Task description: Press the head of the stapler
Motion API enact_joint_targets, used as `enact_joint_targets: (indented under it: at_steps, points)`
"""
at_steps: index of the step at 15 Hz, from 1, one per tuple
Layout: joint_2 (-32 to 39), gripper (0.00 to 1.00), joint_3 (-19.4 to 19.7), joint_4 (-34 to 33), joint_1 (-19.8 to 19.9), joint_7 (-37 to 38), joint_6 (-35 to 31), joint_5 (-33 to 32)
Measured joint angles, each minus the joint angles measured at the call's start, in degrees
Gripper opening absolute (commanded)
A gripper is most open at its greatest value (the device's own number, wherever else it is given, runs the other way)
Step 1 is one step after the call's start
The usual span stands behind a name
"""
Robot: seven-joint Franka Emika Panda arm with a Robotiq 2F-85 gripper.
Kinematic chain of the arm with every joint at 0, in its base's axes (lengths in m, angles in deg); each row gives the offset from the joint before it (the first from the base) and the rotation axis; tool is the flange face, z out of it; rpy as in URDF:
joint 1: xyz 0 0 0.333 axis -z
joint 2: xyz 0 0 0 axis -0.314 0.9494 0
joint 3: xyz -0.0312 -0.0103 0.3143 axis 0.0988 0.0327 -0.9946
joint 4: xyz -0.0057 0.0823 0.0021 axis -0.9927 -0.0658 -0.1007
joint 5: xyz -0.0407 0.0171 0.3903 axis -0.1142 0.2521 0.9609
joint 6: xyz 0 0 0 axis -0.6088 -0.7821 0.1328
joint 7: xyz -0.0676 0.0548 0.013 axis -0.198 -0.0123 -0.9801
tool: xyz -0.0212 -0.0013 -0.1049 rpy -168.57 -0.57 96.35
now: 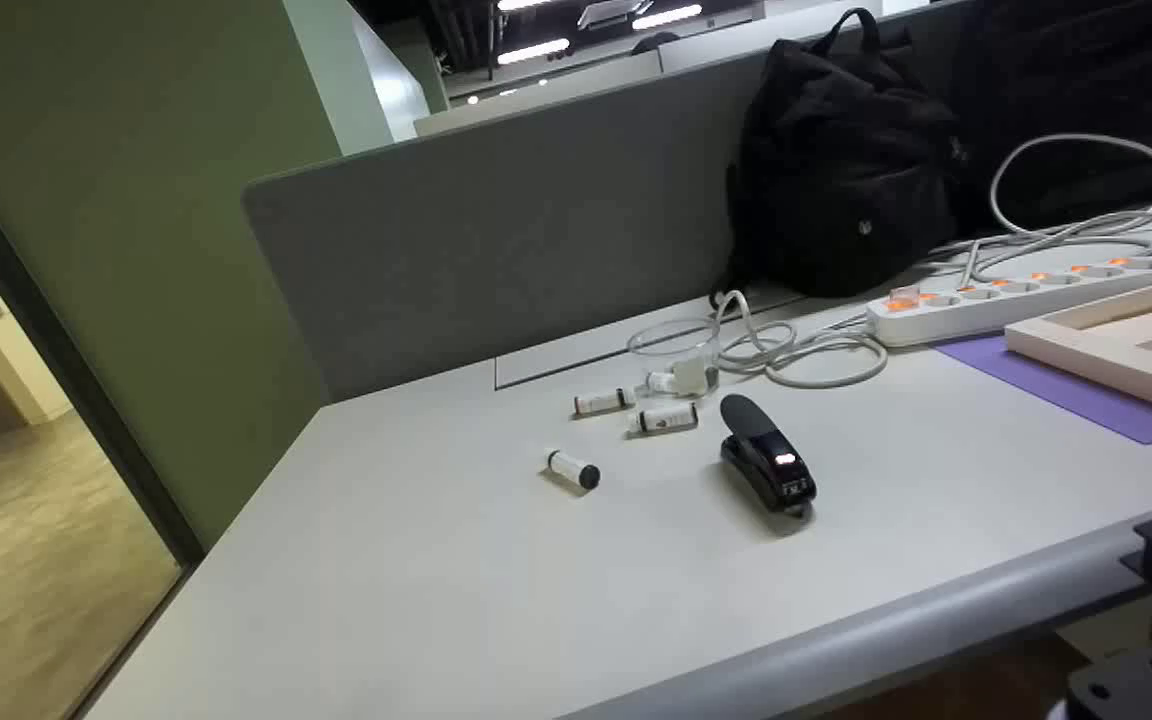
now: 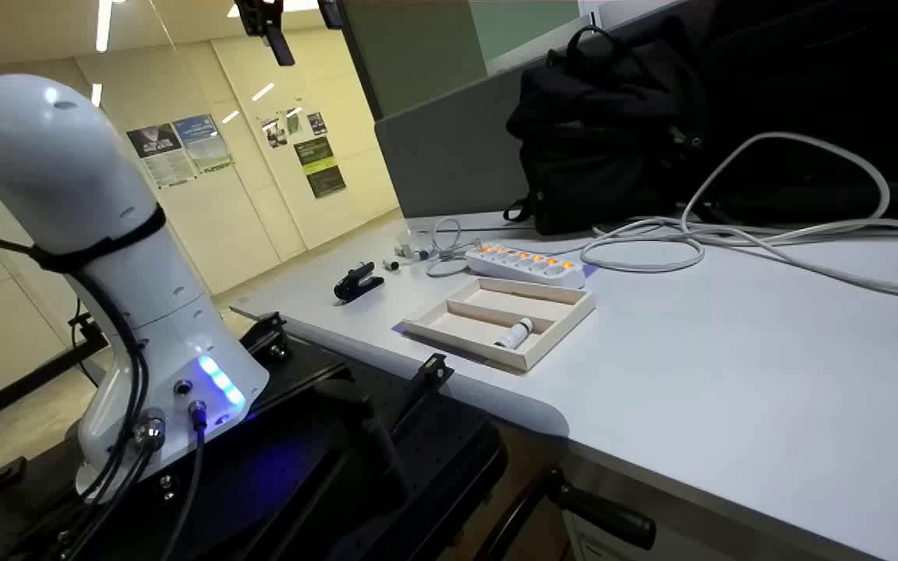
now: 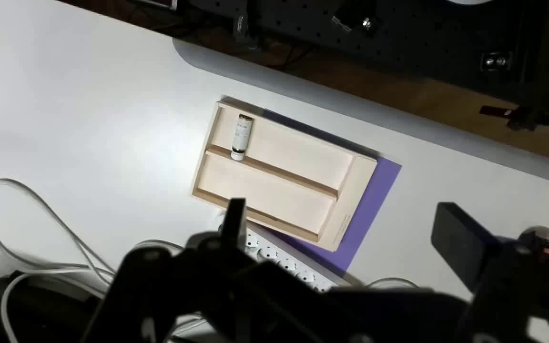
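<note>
Wrist view and both exterior views alike took in the white tabletop (image 1: 416, 610), the one broad surface on which the scene was laid out. On its near side stood the robot arm (image 2: 67, 164), presumably mounted there so that its reach covered the working area. Far back rested a black backpack (image 1: 846, 170), most likely set out of the arm's way. Nearer lay a pale wooden tray (image 3: 267, 188) over a purple sheet (image 3: 370, 205), which perhaps marked its spot, and just beyond sat a power strip (image 1: 1026, 310), probably placed back to spare the working area. The claw (image 3: 341, 221) hung high above, its fingers (image 3: 462, 243) spread well apart with nothing between them; that height was likely meant to clear everything below, though a press would seem better served by fingers brought together as one blunt tip. Left of the tray, the black stapler (image 1: 766, 455) lay on the tabletop at a slant to the near edge, well apart from the claw, and that separate patch probably suited a push straight down. Which of its ends was the one to press, I could not tell. Smallest, several white cylinders (image 1: 664, 418) lay loose beyond it, toward the far side, while another cylinder (image 3: 242, 136) lay in the tray's near compartment, as if for sorting, which this task did not seem to need.
</note>
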Motion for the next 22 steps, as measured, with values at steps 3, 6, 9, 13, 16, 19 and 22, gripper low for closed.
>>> enact_joint_targets:
  at_steps: [3,6,9,13,16,19,22]
  points:
    - [-0.01,1.00,0.00,0.00,0.00,0.00,-0.07,0.00]
    - [-0.01,1.00,0.00,0.00,0.00,-0.01,-0.07,0.00]
    - [-0.01,1.00,0.03,0.00,-0.05,-0.01,-0.07,-0.01]
    - [3.31,1.00,-1.39,0.09,-2.17,4.37,-9.35,1.83]
    - [11.38,1.00,-5.80,-0.24,-5.71,10.64,-19.80,6.36]
    - [19.34,1.00,-12.18,-1.09,-9.57,15.24,-27.28,10.58]
    - [26.02,1.00,-19.47,-2.42,-13.61,21.11,-32.89,13.41]
